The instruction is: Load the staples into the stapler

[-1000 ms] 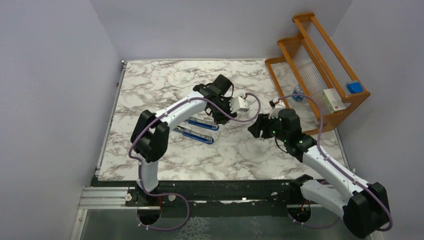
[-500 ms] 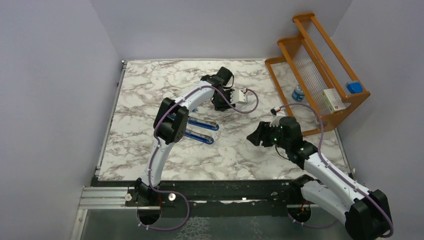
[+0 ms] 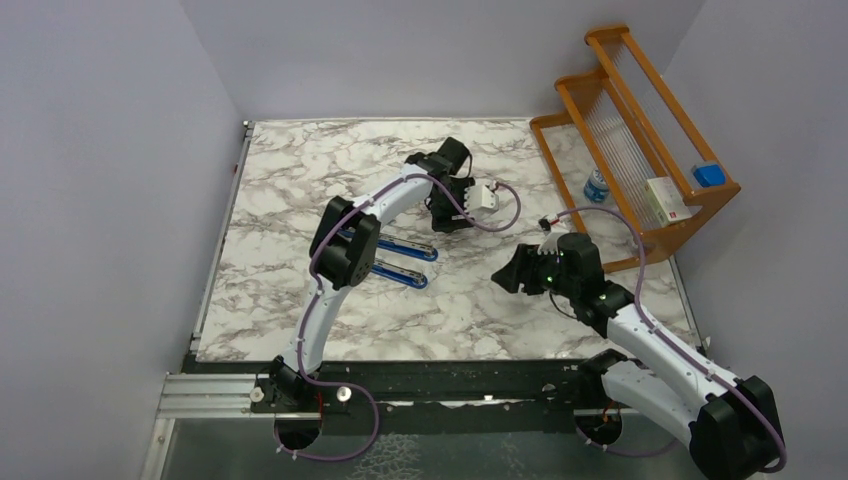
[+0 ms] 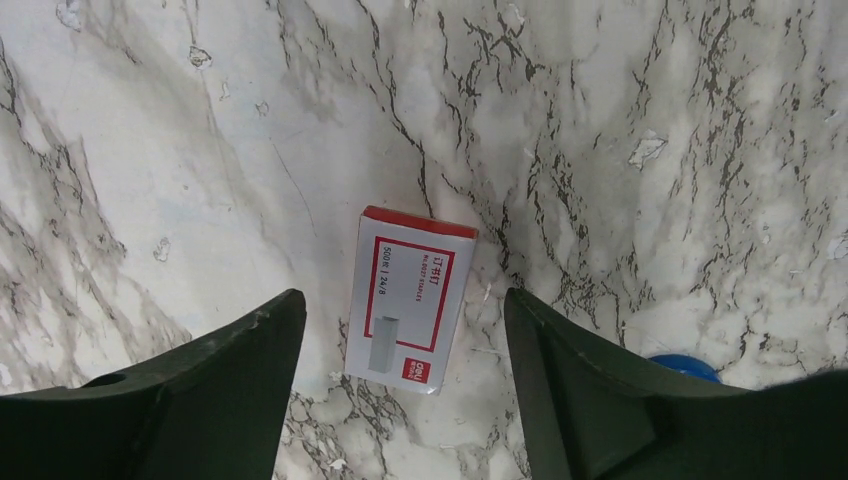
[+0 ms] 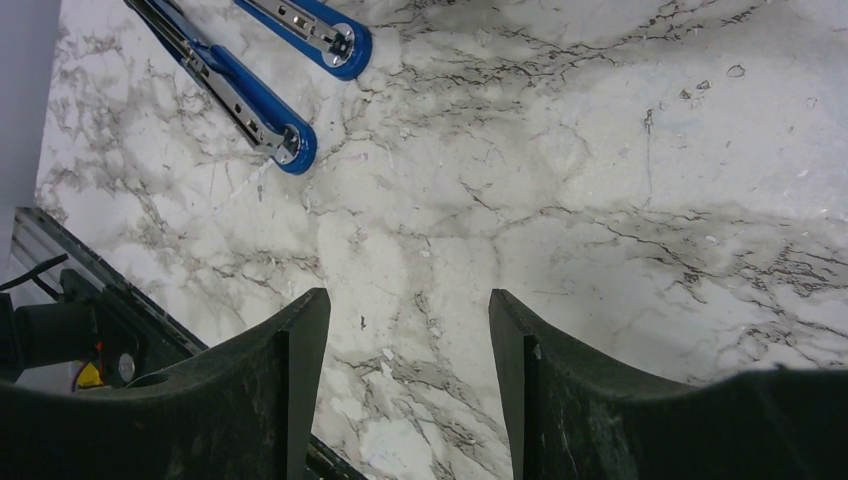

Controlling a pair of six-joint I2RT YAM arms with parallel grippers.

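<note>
Step in hand: fetching the staples; as I read it, nothing has been loaded into the stapler yet.
Staples box (image 4: 412, 298): white with a red label, lying flat on the marble surface (image 4: 620, 120), directly under the left wrist camera.
Left tool (image 3: 447, 214): fingers spread wide, one on each side of the box, touching neither edge and holding nothing.
Right tool (image 5: 405, 300): also spread wide, holding nothing, hanging over bare marble.
Staplers (image 5: 228, 88): two, blue, lying side by side on the surface with the metal channel exposed, well apart from the box.
Unclear: a blue rounded thing (image 4: 683, 366) peeks out beside the left tool's finger; too hidden to name.
Loose strips: none visible, so they are probably inside the box.
Next move calls for: a square pinch across the box's narrow sides, then getting a strip out and lining it up with the open channel.
</note>
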